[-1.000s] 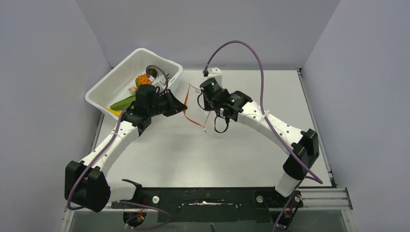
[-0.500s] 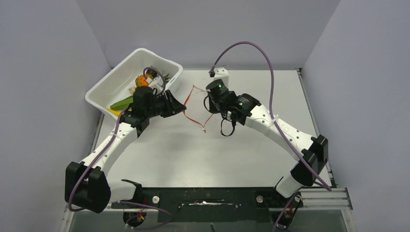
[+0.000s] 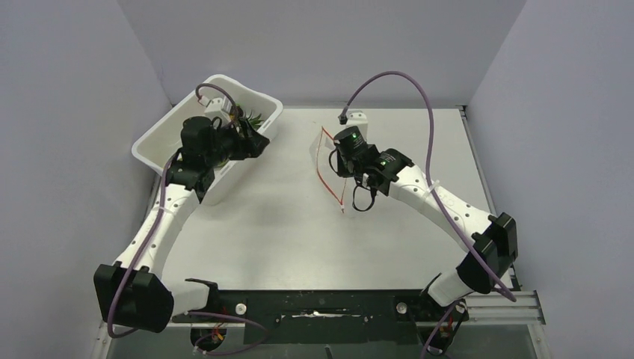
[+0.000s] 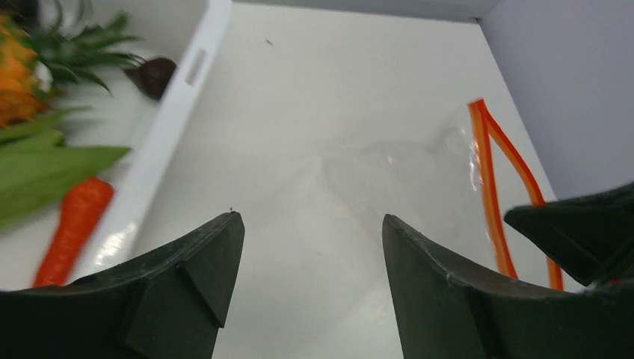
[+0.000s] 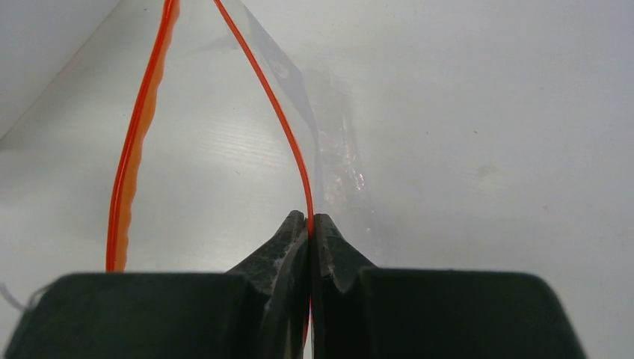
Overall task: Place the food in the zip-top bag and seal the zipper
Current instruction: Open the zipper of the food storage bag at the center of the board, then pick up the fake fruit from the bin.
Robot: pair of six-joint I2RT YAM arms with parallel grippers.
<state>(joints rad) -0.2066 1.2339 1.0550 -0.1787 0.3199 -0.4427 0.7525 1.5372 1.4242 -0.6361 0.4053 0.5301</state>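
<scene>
Zipper (image 5: 297, 161) clamped between the clenched right gripper (image 5: 310, 223); zip-top bag (image 4: 404, 176) spreads toward 10 o'clock from its tips; left gripper (image 4: 310, 247) released, empty, beside white tub (image 3: 161, 138) at bag's 9 o'clock; food (image 4: 45, 161) lies inside tub.

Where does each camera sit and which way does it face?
Top external: fixed above and behind the arm bases, looking down on the table; left arm and right arm show whole.
Left wrist: on the left arm, facing past the white tub toward the zip-top bag; open left tool fingers at bottom.
Right wrist: on the right arm, looking along the right tool, shut on the zipper.
Shared: both wrist views show the red zipper.
</scene>
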